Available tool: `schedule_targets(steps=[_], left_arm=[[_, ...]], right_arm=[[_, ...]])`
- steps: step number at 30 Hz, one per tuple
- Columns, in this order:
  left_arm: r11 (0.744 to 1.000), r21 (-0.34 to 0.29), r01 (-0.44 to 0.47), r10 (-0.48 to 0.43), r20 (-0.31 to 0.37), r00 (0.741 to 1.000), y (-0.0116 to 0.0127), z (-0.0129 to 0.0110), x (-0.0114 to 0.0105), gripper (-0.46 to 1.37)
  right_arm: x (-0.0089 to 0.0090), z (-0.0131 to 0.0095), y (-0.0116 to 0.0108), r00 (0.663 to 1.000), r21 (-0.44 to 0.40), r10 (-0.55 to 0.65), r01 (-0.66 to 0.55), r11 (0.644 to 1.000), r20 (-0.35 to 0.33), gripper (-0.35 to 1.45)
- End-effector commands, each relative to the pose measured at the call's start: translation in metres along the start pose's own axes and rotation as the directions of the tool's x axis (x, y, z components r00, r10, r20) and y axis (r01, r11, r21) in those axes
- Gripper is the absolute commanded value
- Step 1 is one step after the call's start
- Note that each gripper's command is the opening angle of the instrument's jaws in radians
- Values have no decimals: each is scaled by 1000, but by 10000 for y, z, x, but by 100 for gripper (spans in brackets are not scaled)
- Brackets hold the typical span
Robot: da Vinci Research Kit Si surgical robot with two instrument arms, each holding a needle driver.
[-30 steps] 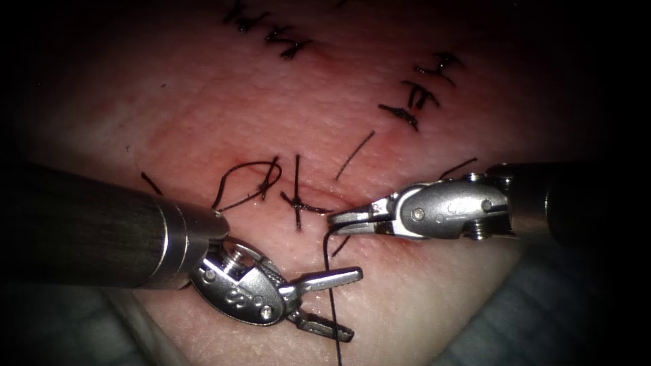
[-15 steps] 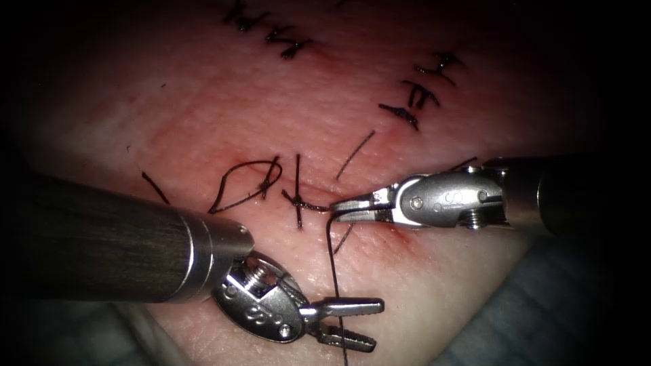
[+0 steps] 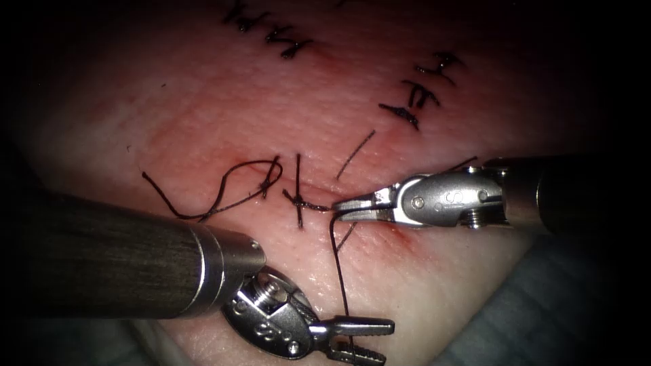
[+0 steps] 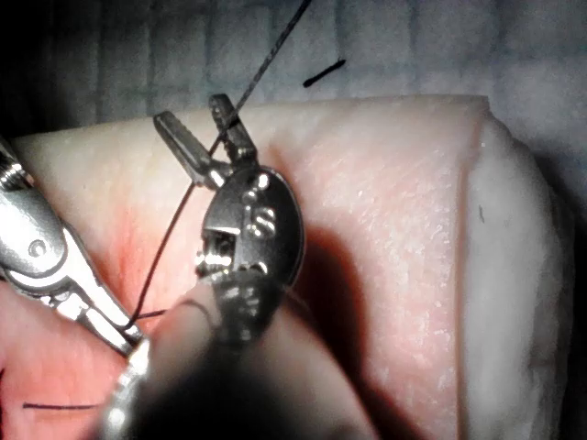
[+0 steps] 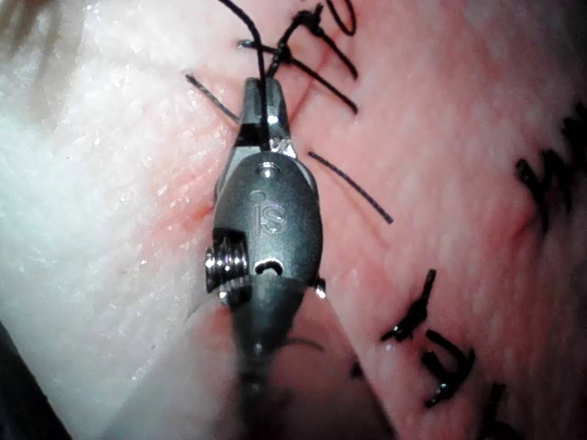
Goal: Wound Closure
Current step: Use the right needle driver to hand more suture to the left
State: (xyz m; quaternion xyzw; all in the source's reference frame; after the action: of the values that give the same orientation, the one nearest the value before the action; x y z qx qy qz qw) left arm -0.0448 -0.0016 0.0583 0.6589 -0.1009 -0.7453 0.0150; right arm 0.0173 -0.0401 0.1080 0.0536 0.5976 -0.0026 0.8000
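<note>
My right tool (image 3: 337, 205) comes in from the right, its jaws shut on the dark thread (image 3: 337, 264) just beside the knotted stitch (image 3: 296, 200) on the tissue (image 3: 224, 102). From those jaws the thread hangs down toward the near edge. There it passes between the open jaws of my left tool (image 3: 369, 340), which straddle it without pinching. The left wrist view has the left tool (image 4: 204, 128) spread around the thread (image 4: 165, 247). In the right wrist view the right tool (image 5: 261, 101) is clamped on the thread next to the knot (image 5: 280, 55).
A loose loop of thread (image 3: 237, 183) lies on the tissue left of the knot, above the left shaft (image 3: 122, 264). Finished stitches (image 3: 420, 95) sit farther back. A cut thread end (image 3: 356, 154) lies nearby. Red fluid (image 3: 407, 237) stains the tissue under the right tool.
The left tool has slid down and to the right until its jaws straddle the hanging thread, uncovering more of the loose loop. The right tool rose slightly, still gripping the thread.
</note>
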Motion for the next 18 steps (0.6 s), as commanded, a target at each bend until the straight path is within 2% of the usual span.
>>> schedule_targets(steps=[1, 5, 8, 10, 11, 18], left_arm=[[1000, -3, -7, 7, -3, 1000, 1, 0, 1, 13], [1000, -6, -18, 18, -5, 1000, 3, 0, 5, 4], [999, -10, -48, 48, -7, 999, 4, -1, 5, -11], [998, -12, -60, 59, -8, 998, 4, -2, 6, -31], [998, -14, -60, 59, -11, 998, 4, -2, 6, -35], [998, -25, -63, 63, -26, 998, 0, -11, 6, -35]], right_arm=[[0, 0, 0, 1000, -6, 0, 0, 1000, 0, -35], [0, 0, 0, 1000, -6, 0, 0, 1000, 0, -35], [0, 0, 0, 1000, -7, 0, 0, 1000, 0, -35], [0, 0, 0, 1000, -7, 0, 0, 1000, 0, -35], [0, 0, 0, 1000, -7, 0, 0, 1000, 1, -35], [0, 0, 0, 1000, -7, 6, -6, 1000, 0, -35]])
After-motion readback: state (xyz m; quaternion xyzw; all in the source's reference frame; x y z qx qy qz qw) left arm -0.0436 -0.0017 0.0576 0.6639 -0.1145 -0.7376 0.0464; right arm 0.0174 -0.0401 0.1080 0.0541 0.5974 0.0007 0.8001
